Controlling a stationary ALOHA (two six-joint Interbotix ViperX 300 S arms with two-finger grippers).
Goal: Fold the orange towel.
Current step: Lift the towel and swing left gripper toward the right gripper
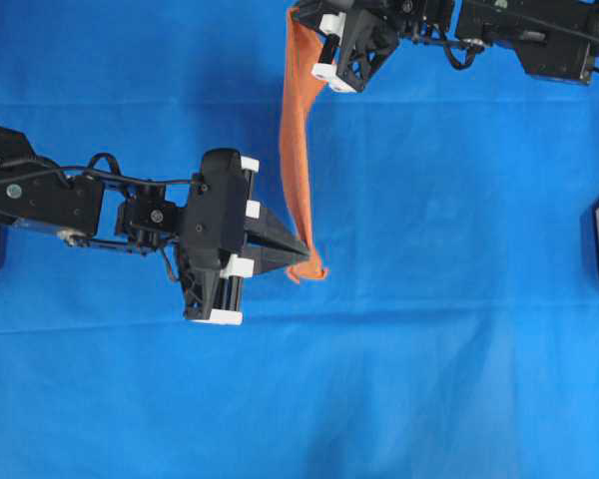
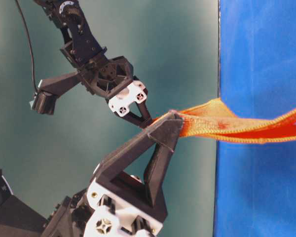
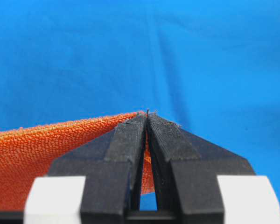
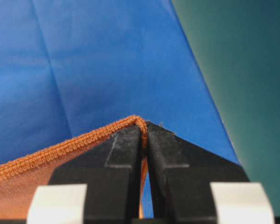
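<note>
Above the blue desk [image 1: 459, 379] the orange towel [image 1: 296, 150] hangs stretched — left hand [image 1: 304, 249] and right hand [image 1: 309, 30] each pinch a corner tight.

Towel [image 1: 296, 150] between 2 grippers, above table cloth [image 1: 459, 349]

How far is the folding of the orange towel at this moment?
Done: both corners are grasped. The left gripper and the right gripper are each shut on a corner of the orange towel. In hand: the towel is stretched between them above the blue table cloth. Left: no fold is laid yet.
</note>
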